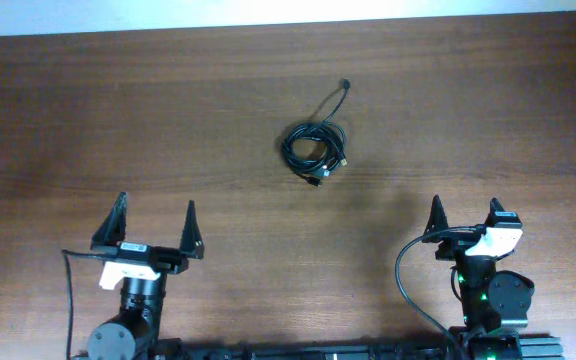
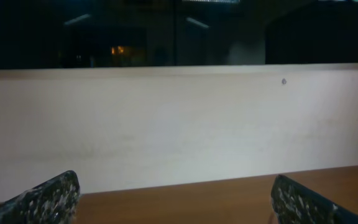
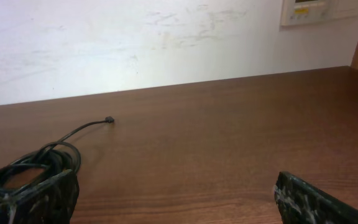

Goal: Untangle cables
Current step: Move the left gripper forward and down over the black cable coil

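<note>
The cables (image 1: 315,150) lie as one small, tightly coiled black bundle on the brown wooden surface (image 1: 488,110). The separate cords in the coil cannot be told apart. One stray end (image 1: 346,84) leaves the coil and curves away from it toward the far edge of the surface, ending in a small plug. Another short plug end pokes out of the coil on the side nearer the robot. Nothing touches the bundle.

The left hand (image 1: 156,201) sits well apart from the cables, nearer the robot and off to their left. Its two fingers are spread wide with nothing between them. The right hand (image 1: 465,202) is also well apart from the cables, nearer the robot and off to their right, likewise spread wide and holding nothing.

In the right wrist view the cables show just beyond one speckled finger (image 3: 42,199), which partly hides the coil, and the stray end stretches over bare wood past the coil. A pale wall (image 3: 104,50) rises beyond the cables, with a control panel (image 3: 316,11) mounted far to their right. The left wrist view shows that hand's wide-set fingers (image 2: 42,199) over a strip of the surface.
</note>
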Robot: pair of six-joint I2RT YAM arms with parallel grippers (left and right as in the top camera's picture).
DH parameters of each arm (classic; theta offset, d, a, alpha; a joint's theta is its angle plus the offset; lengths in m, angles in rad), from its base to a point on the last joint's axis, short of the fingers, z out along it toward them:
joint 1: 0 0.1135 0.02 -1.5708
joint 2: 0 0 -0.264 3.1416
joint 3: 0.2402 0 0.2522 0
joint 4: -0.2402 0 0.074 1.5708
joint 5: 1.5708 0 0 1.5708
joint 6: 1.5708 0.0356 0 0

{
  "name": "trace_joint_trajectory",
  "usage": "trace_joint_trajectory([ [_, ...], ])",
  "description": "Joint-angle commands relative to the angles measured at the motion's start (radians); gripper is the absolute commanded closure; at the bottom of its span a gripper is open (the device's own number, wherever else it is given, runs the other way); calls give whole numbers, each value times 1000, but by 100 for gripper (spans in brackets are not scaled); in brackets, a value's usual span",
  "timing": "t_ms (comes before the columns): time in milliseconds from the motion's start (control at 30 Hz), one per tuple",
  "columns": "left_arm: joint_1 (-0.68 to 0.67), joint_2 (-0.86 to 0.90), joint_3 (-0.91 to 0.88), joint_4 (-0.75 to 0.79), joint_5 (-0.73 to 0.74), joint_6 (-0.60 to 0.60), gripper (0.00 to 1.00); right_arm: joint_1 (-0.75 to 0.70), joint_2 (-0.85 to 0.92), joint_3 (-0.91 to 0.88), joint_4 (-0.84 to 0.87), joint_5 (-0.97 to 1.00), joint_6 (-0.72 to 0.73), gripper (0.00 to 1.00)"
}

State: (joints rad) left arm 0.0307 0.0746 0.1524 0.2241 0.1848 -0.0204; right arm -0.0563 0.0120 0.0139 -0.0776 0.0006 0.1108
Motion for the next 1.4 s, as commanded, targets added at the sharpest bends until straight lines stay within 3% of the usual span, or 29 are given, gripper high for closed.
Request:
trace_joint_trajectory([
  [0, 4, 91, 96, -5, 14, -10, 1, -3, -6, -8, -1, 12, 11, 1],
  [433, 4, 388, 269, -46, 142, -10, 1, -3, -6, -8, -1, 11, 11, 1],
  [733, 4, 405, 269, -72, 140, -10, 1, -3, -6, -8, -1, 12, 11, 1],
  [1033, 4, 405, 269, -209, 142, -10, 1, -3, -6, -8, -1, 11, 11, 1],
  [1367, 4, 405, 269, -211, 141, -11, 1, -3, -6, -8, -1, 11, 11, 1],
])
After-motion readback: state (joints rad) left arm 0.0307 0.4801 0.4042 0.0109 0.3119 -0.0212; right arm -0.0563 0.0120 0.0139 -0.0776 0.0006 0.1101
